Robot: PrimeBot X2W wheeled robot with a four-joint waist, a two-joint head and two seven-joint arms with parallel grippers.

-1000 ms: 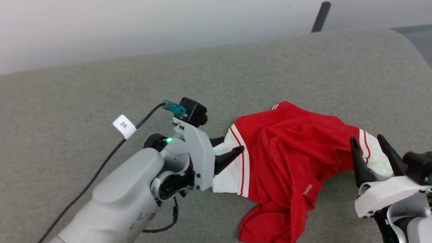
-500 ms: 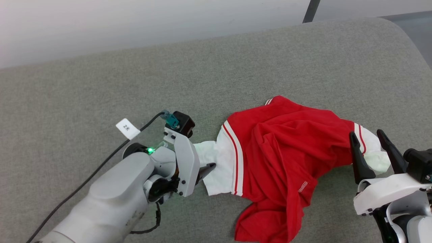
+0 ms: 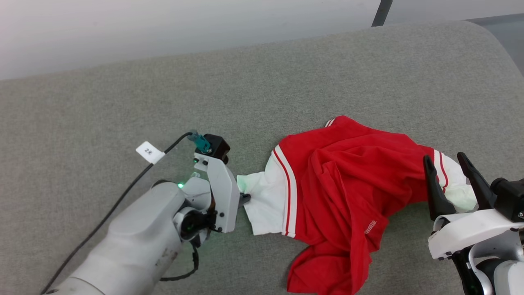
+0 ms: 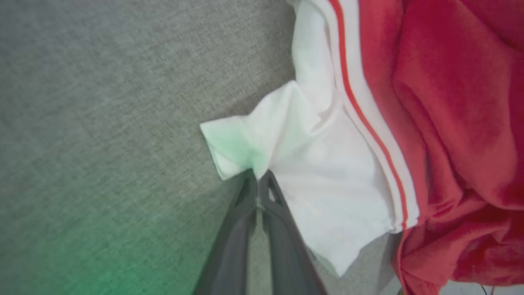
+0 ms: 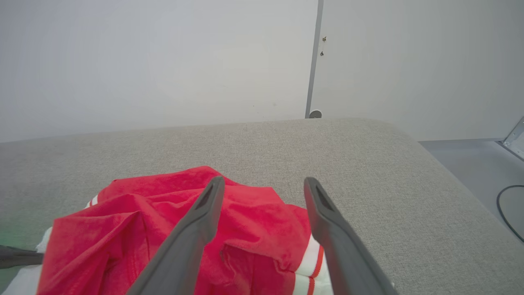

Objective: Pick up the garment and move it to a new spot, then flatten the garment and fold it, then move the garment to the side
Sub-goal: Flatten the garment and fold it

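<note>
The left gripper (image 4: 258, 176) has just pinched the jersey (image 3: 348, 176) by its left white sleeve (image 4: 315, 164). The right gripper (image 3: 443, 157) stays spread, so flattening can begin.

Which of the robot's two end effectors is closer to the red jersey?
Left. The left end effector is pinched shut on the jersey's white sleeve corner; the right end effector hovers open over the other sleeve.
</note>
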